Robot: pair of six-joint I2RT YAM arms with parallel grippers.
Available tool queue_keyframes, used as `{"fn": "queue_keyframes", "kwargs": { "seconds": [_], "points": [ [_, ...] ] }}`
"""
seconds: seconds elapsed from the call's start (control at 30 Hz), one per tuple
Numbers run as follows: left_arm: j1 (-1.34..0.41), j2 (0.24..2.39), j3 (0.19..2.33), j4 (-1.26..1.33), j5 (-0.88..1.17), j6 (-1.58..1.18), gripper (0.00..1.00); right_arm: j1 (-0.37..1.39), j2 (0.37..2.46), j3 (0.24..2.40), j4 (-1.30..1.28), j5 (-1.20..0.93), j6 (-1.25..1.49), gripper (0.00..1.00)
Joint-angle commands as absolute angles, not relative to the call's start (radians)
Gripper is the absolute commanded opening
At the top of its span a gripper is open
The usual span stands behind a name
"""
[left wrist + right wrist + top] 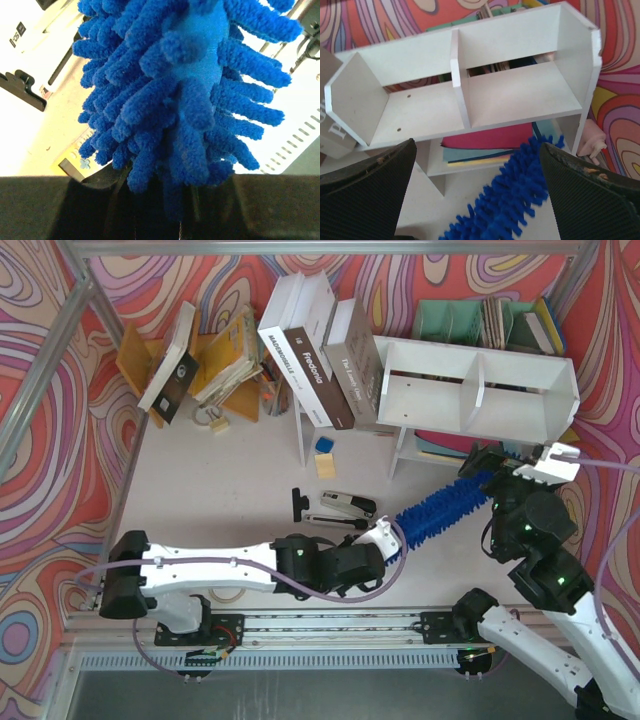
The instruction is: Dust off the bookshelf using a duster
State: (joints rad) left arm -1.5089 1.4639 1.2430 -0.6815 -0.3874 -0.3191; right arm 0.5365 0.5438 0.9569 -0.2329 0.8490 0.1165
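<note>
Top external view has my left arm lying across the pale table (200,470), with my left claw (388,540) closed on the near end of the long fluffy royal-blue microfibre duster (440,510). The handle is buried under my fingers and the pile, so I see none of it. From that claw the brush head slants away to the right, and its far tip ends just in front of the lower level of the wide white board bookshelf (440,400), near the right leg; whether the fibres touch the board I cannot tell. My left wrist camera is almost filled by the duster (180,90), its strands rising out from between my dark fingers (280,210) at the bottom edge. My right claw (477,165) stands wide open and holds nothing, its two black ridged fingers (370,195) well apart at the lower corners of the right wrist view, hovering above the duster's tip (505,200). Beyond them the bookshelf (520,95) shows one upright divider between two upper compartments, and under these a stack of flat pink, teal and yellow sheets (485,142) lies on the lower level. On the table just beyond my left claw lies a black and silver stapler (340,508). White and brown books (310,355) lean to the left of the bookshelf, and a teal slotted file organizer (470,320) stands behind it.
</note>
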Motion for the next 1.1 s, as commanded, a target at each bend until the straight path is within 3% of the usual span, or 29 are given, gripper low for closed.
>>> {"fn": "queue_keyframes", "kwargs": {
  "seconds": [0.0, 0.5, 1.07],
  "points": [
    [-1.472, 1.532, 1.285, -0.6, -0.409, -0.285, 0.0, 0.537, 0.494, 0.904, -0.082, 0.811, -0.005, 0.99],
    [-1.343, 1.627, 1.31, -0.486, -0.422, -0.315, 0.0, 0.537, 0.435, 0.819, -0.049, 0.744, -0.01, 0.99],
    [-1.316, 1.497, 1.116, -0.41, -0.68, -0.61, 0.0, 0.537, 0.435, 0.81, -0.044, 0.756, -0.015, 0.99]
  ]
}}
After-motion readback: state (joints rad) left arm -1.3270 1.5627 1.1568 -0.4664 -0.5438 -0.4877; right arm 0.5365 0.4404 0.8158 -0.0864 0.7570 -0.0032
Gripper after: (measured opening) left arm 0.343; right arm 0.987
